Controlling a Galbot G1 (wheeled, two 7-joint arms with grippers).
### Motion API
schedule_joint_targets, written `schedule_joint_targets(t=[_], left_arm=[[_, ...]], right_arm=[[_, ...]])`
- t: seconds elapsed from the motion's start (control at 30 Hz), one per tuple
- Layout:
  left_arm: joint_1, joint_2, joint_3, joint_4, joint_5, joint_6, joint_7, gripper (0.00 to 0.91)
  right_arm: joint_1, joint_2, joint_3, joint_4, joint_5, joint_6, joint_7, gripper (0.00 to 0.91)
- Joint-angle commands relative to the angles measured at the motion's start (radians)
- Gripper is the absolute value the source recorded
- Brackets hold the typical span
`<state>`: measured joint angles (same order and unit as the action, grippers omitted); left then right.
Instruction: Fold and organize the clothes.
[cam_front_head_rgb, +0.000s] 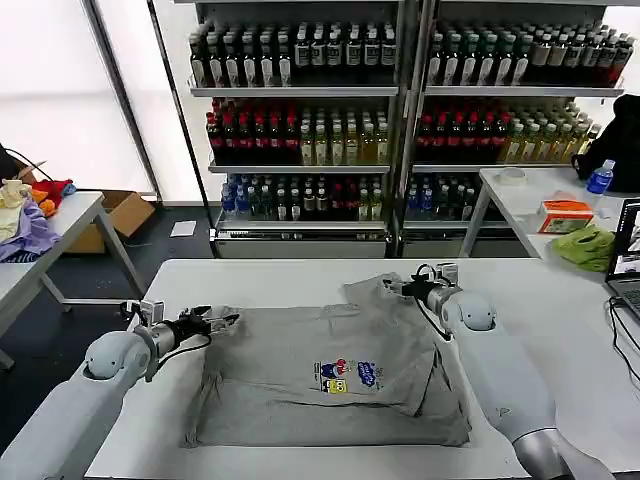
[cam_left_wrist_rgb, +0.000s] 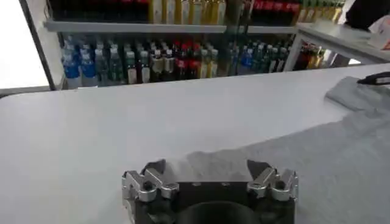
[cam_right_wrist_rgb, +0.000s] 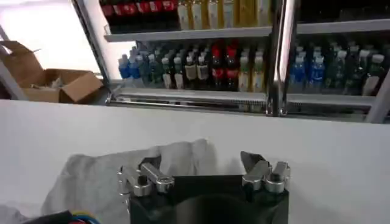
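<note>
Behind our white surface (cam_front_head_rgb: 300, 275) stand bottle shelves (cam_front_head_rgb: 300, 130); both pincers, left (cam_front_head_rgb: 222, 321) and right (cam_front_head_rgb: 393, 286), gape wide at the T-shirt (cam_front_head_rgb: 330, 375) edges.

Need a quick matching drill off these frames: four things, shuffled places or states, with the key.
Things:
1. left pincer
2. right pincer
3. cartoon print
4. cardboard box

Places or states:
A. on the floor, left of the shelves
B. open, at the T-shirt's left sleeve edge
C. on the shirt's chest, middle of the table
D. open, at the folded-over sleeve on the far right side of the shirt

Pairs: 1-B, 2-D, 3-C, 4-A
</note>
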<state>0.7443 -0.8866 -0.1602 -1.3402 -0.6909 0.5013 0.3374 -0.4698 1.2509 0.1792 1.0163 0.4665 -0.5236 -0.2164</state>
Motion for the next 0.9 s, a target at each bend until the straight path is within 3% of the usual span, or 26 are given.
schedule_joint_targets(t=[0.03, 0.07, 0.13, 0.47, 0.9], left_arm=[[-0.013, -0.007, 0.031, 0.02, -0.008, 0.003, 0.029, 0.141], [-0.012, -0.007, 0.03, 0.021, -0.008, 0.003, 0.034, 0.06], [-0.013, -0.008, 0.032, 0.024, -0.007, 0.003, 0.037, 0.01], [-0.013, -0.009, 0.03, 0.028, -0.026, -0.013, 0.056, 0.01], [-0.018, 0.001, 0.004, -0.007, -0.052, -0.063, 0.003, 0.01]], right_arm=[[0.007, 0.038, -0.006, -0.051, 0.009, -0.015, 0.001, 0.0], [0.006, 0.039, -0.005, -0.047, 0.014, -0.018, 0.0, 0.0], [0.005, 0.04, -0.004, -0.042, 0.024, -0.025, -0.001, 0.0], [-0.011, 0.034, 0.004, 0.012, 0.062, -0.03, 0.01, 0.0], [-0.094, 0.001, 0.038, 0.215, 0.213, -0.031, 0.064, 0.0]])
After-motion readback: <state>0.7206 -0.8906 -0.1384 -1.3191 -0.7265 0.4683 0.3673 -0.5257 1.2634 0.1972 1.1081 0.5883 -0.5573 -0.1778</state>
